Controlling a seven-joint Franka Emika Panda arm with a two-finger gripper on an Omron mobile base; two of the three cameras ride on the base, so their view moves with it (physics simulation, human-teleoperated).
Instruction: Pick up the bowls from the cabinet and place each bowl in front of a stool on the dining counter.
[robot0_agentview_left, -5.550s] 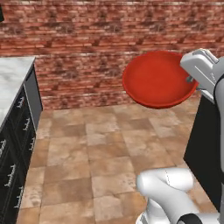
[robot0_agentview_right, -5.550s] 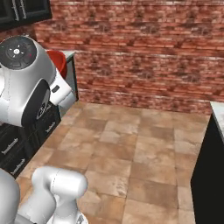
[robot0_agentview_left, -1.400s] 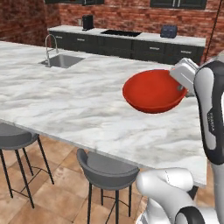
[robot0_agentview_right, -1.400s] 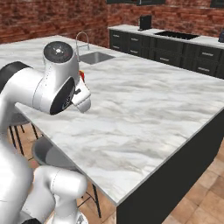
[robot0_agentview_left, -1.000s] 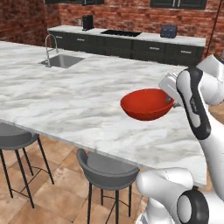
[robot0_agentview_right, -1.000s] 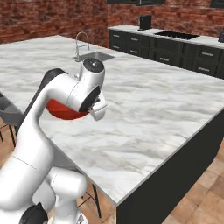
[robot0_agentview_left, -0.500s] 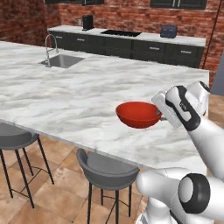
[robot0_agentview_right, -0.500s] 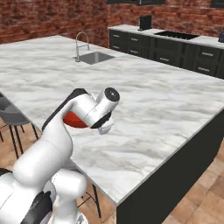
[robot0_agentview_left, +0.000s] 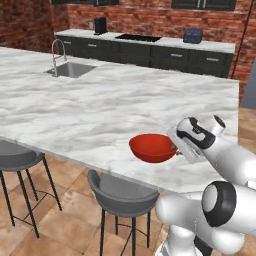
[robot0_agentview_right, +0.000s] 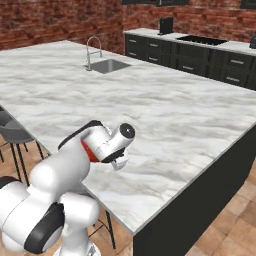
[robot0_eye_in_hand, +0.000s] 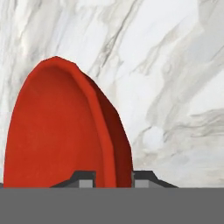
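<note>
the end effector (robot0_agentview_left: 176, 148) grips the red bowl (robot0_agentview_left: 152, 147) by its rim, low over the marble bench (robot0_agentview_left: 100, 100) edge, above a stool (robot0_agentview_left: 122, 192). placing is in hand; next likely comes a short descent, then release. the hand view shows fingertips (robot0_eye_in_hand: 85, 178) pinching the rim; the right base view hides most of the bowl behind the arm.

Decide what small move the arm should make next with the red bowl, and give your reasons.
Probably lower a little further, then open the tool. It is shut on the rim of the red bowl, which sits low at the near edge of the dining counter, directly above a stool. Whether the bowl already touches the marble is unclear.
</note>
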